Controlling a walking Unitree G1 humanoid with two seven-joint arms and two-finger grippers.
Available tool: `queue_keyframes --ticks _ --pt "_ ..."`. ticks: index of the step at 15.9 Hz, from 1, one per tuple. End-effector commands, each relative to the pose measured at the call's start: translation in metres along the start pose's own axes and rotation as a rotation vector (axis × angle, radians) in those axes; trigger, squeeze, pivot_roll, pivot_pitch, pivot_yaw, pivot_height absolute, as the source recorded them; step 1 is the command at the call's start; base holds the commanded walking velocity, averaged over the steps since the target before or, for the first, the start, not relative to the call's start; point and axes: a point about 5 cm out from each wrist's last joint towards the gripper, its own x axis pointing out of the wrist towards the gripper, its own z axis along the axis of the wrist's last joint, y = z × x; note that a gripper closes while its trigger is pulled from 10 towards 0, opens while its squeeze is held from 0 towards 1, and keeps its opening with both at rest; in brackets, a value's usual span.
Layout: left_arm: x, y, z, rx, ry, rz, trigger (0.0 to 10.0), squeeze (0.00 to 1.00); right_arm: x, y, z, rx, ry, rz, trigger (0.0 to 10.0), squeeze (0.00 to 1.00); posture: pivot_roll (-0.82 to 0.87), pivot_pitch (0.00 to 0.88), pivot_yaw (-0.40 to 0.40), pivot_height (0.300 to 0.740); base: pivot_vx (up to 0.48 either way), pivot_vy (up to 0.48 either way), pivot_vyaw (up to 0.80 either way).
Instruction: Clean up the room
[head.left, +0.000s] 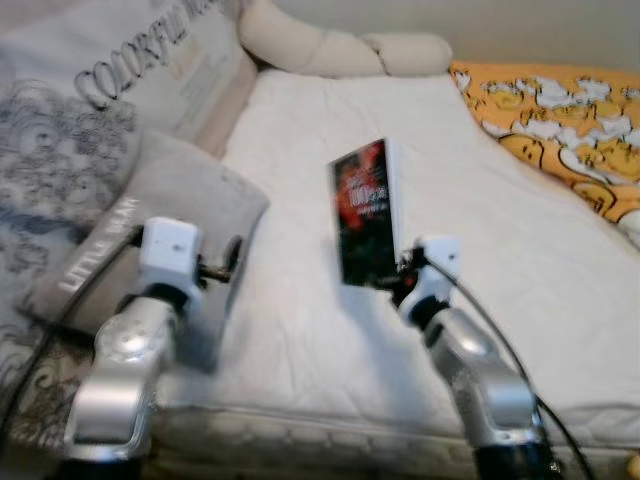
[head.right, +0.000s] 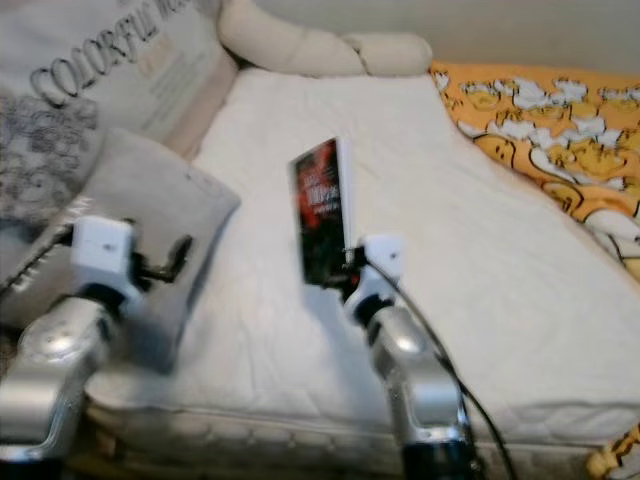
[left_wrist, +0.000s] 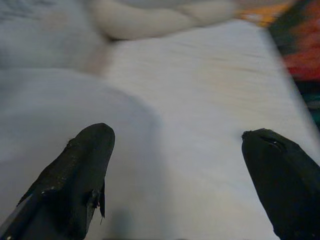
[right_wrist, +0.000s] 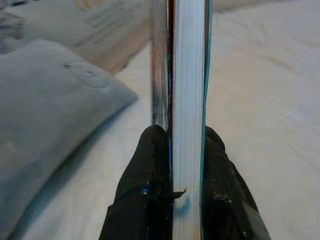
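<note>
The right gripper (right_wrist: 186, 170) is clamped on the lower end of a book (head.left: 365, 212), 1 black finger on each cover. The book has a dark cover with red print and white page edges. It is held up on its edge, above the middle of the bed (head.left: 520, 250), which has a white sheet. In the right wrist view the page edges (right_wrist: 189, 95) stand straight between the 2 fingers (right_wrist: 145, 175).

The left gripper (left_wrist: 177, 175) hangs over the left part of the bed, with its 2 fingers (left_wrist: 80, 170) wide apart and nothing between them. It is just beside a grey pillow (head.left: 175, 215) that has white letters on its edge. Behind this pillow lies a pale cushion (head.left: 150, 70) with large dark letters. At the head of the bed lies a cream bolster (head.left: 330, 45). On the right side is an orange blanket (head.left: 560, 120) with a white and yellow pattern.
</note>
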Motion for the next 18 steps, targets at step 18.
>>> queue_keyframes --ticks 18 --pt "-0.009 -0.023 -0.001 0.098 0.195 -0.642 10.0 0.99 0.066 -0.001 -0.050 0.401 0.509 0.066 10.0 0.00 -0.02 0.102 0.024 0.740 0.000 0.000 0.00"
